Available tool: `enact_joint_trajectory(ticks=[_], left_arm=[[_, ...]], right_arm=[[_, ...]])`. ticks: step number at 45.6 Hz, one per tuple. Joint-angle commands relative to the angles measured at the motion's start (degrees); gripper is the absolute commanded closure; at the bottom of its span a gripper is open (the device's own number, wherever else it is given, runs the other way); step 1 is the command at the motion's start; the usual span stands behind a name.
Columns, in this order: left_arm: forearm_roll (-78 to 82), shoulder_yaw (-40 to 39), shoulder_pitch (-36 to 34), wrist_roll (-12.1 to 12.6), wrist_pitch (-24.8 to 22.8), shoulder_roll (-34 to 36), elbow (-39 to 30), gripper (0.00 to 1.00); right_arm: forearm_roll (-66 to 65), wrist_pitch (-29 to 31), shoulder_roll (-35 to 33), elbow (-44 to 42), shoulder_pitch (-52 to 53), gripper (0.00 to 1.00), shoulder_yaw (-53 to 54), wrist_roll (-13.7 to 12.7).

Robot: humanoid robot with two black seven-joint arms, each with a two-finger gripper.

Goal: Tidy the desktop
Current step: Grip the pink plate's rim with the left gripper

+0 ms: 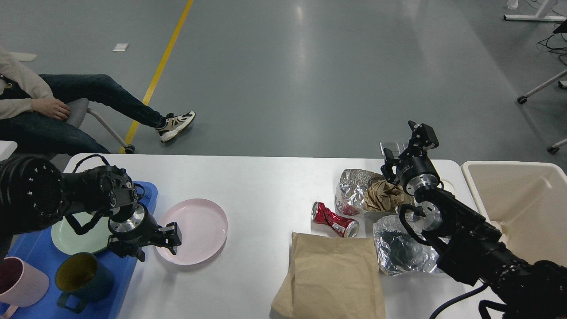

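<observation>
Left gripper (165, 245) sitting at pink plate's (195, 231) left rim, grip unclear; blue tray (31, 243) holding green plate (73, 235), two mugs.

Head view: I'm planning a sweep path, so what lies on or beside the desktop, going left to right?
Pink mug → dark mug → pink plate → crushed red can → cream bin.

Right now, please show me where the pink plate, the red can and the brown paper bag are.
pink plate (197, 230), head view, on the plate's flat middle.
red can (333, 219), head view, on the crushed middle of its body.
brown paper bag (334, 274), head view, on the middle of its flat face.
</observation>
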Motion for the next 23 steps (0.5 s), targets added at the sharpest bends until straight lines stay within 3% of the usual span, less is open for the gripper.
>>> enact_joint_trajectory(ticks=[1, 8, 15, 23], left_arm=[[0.00, -0.08, 1.58, 0.00, 0.03, 0.01, 1.53, 0.24], [0.00, -2.02, 3.16, 0.00, 0.38, 0.01, 2.94, 0.24], [0.00, -2.19, 4.13, 0.00, 3.63, 0.01, 3.12, 0.25], [0.00, -2.28, 4.57, 0.00, 4.95, 0.01, 3.21, 0.35]], right_arm=[[0.01, 0.00, 0.00, 0.00, 0.00, 0.00, 0.00, 0.00], [0.01, 0.00, 0.00, 0.00, 0.00, 0.00, 0.00, 0.00], [0.01, 0.00, 0.00, 0.00, 0.00, 0.00, 0.00, 0.00], [0.01, 0.00, 0.00, 0.00, 0.00, 0.00, 0.00, 0.00]])
